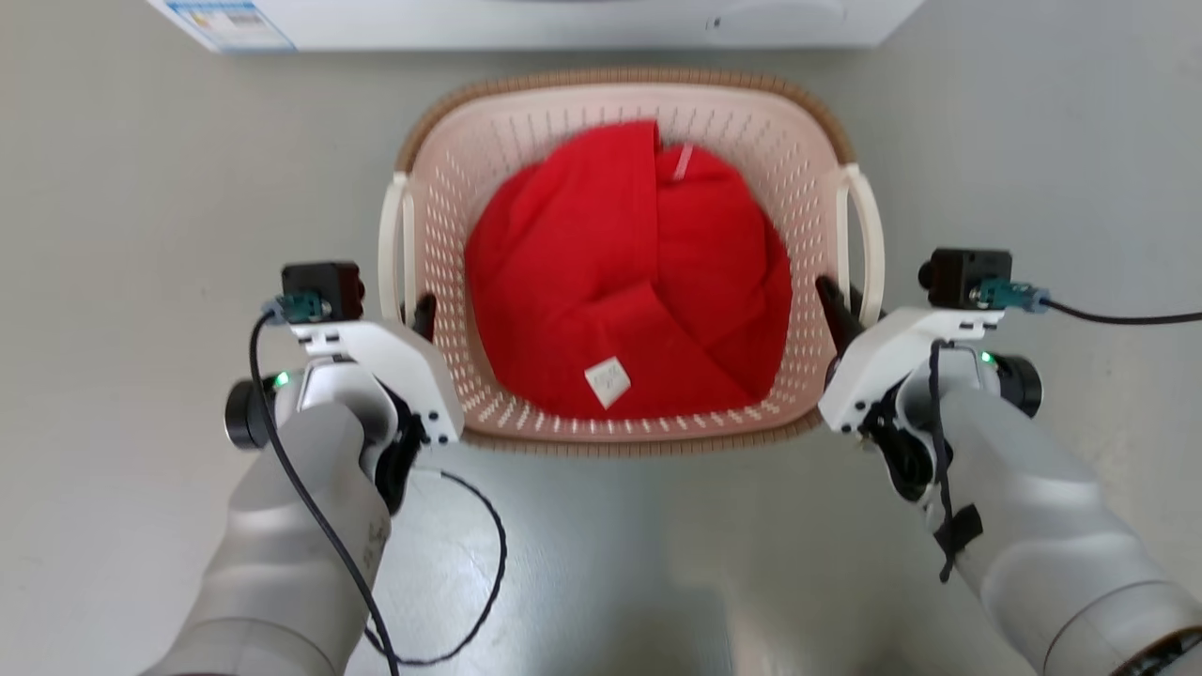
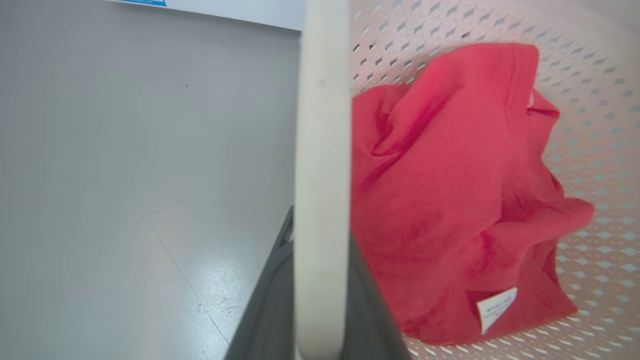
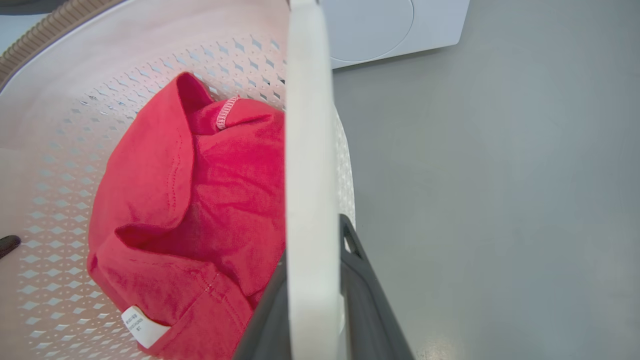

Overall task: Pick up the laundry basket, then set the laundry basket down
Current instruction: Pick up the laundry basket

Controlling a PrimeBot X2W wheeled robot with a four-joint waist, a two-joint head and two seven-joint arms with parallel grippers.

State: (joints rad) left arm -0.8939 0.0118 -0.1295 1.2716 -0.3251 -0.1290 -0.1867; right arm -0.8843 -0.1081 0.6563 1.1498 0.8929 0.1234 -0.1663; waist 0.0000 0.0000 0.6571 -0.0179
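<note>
the basket (image 1: pixel 620 77) sits at the middle of the head view, on or just above the grey floor (image 1: pixel 141 188); i cannot tell whether it is off the ground. its far rim lies close to the white washer (image 1: pixel 526 19) at the top edge. a crumpled red garment (image 1: pixel 620 272) fills the bottom of the basket, with a small white label (image 1: pixel 608 381) showing near the front wall. the left gripper (image 1: pixel 413 314) is at the near end of the left handle (image 1: pixel 387 235), and the right gripper (image 1: pixel 845 305) is at the near end of the right handle (image 1: pixel 869 235), one arm on each side of the basket. in the left wrist view the pale handle (image 2: pixel 322 125) runs up from the bottom edge, with the left gripper (image 2: pixel 320 230) closed around it and a dark finger (image 2: pixel 270 300) pressed against either side; the garment (image 2: pixel 450 190) lies to its right against the perforated wall. in the right wrist view the handle (image 3: pixel 307 125) stands likewise inside the right gripper (image 3: pixel 312 240), the fingers (image 3: pixel 365 300) clamped on it from both sides, the garment (image 3: pixel 200 200) to its left and the washer (image 3: pixel 390 25) beyond. a black cable (image 1: pixel 488 563) loops below the left arm.
</note>
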